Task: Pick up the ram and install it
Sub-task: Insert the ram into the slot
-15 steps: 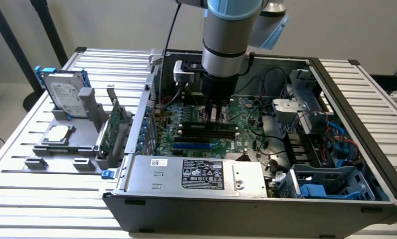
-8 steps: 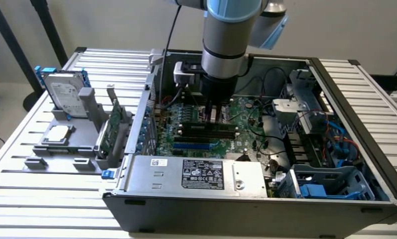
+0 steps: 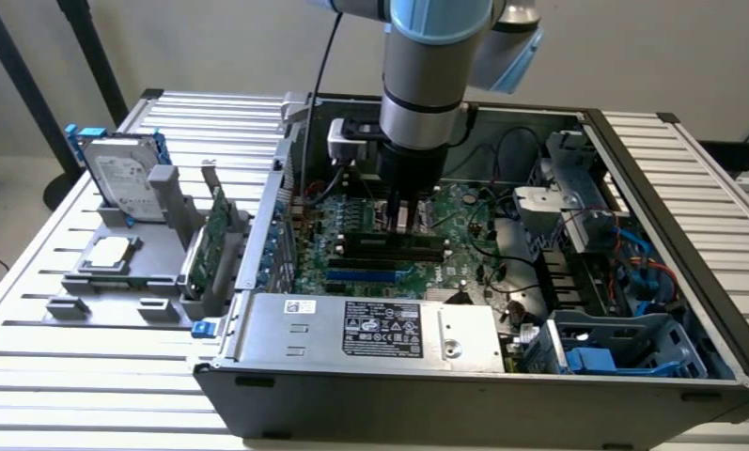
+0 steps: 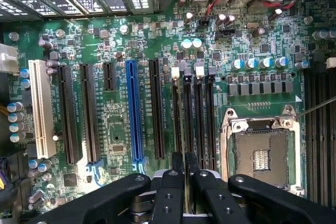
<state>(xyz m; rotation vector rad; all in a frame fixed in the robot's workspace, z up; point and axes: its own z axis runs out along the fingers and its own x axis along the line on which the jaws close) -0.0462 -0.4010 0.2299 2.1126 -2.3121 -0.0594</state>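
**Item: the ram** [image 3: 387, 247]. Long, thin green strip with dark chips. It stands on edge among the black memory slots [image 4: 197, 114] of the motherboard [image 4: 115, 129], inside the open computer case [image 3: 475, 395].

**Holder:** the gripper [image 3: 402, 221] is directly above the strip's middle, with its jaws drawn almost together on the strip. Whether the strip is fully seated cannot be told.

**Handling (a judgement):**
- Light and stiff along its length, but brittle if bent or twisted.
- The chips and the contact edge are best left untouched.
- The flat faces near mid-length are the fitting hold, so that pressure goes straight down and evenly into the slot.
- The smooth faces could slip under a light pinch.

**Exterior view supplies:**
- the arm [image 3: 430, 85] plunging into the case;
- the strip seen side-on;
- the desk [image 3: 85, 376] with a hard drive [image 3: 123, 178] and an expansion card [image 3: 217, 244] parked in holders towards the exterior view's left.

**Wrist view supplies:**
- the board from above;
- the slot rows running away from the jaw tips (alignment is readable here);
- a blue slot [image 4: 134, 114] and a white slot [image 4: 41, 108];
- the bare processor socket [image 4: 261, 153] just beside the memory slots.
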